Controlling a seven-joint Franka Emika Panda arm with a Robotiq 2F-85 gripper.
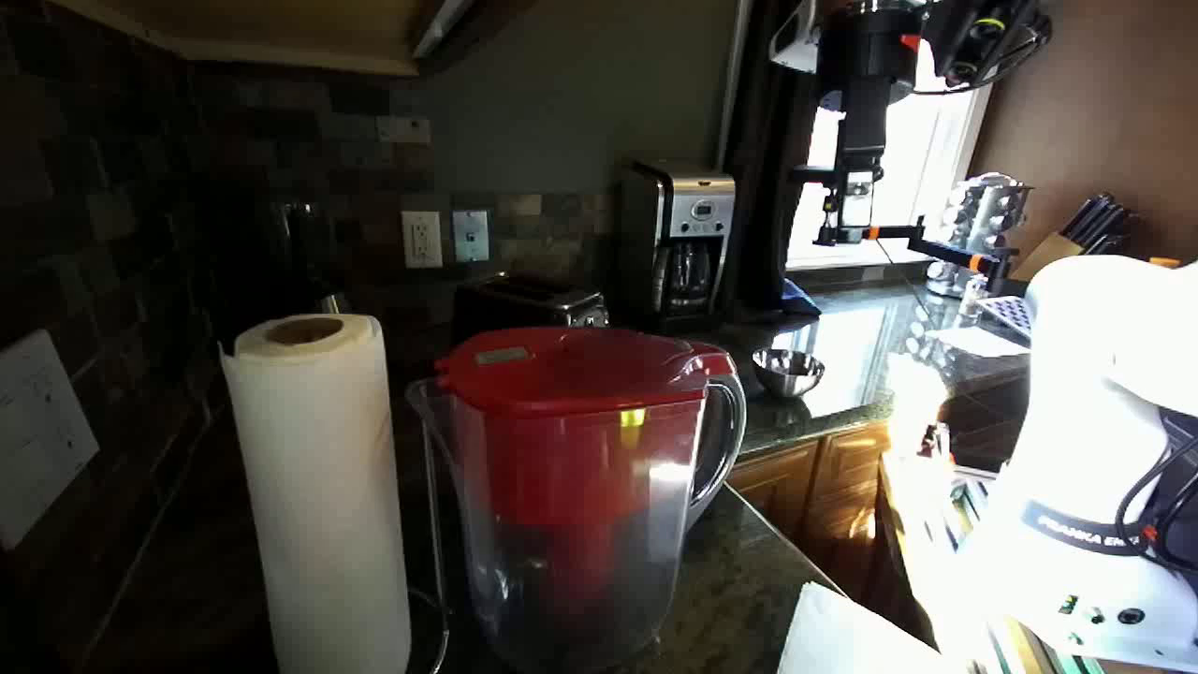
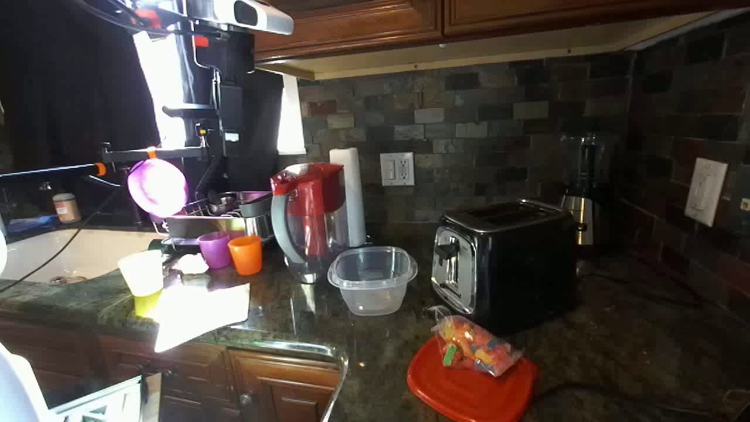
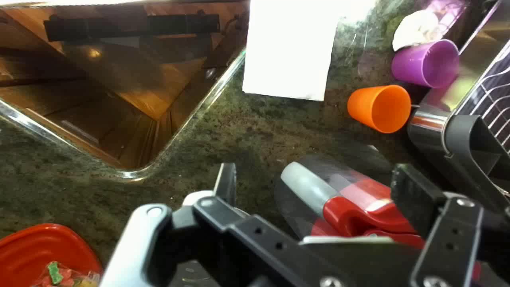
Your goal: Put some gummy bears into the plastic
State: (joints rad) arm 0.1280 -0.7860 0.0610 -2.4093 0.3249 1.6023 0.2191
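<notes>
One spread claw (image 3: 312, 181), bare counter (image 2: 375, 346) between container (image 2: 374, 287) and edge (image 2: 345, 364)

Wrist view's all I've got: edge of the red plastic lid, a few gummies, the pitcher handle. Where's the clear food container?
Observer: In an exterior view, the clear plastic food container stands upright, open at the top, between the water filter pitcher and the black toaster.
Operator: Only a sliver of candy here. What's next to it?
Observer: That toaster. The bag of gummy bears lies on the red plastic lid close by it; whether they touch, can't tell.
</notes>
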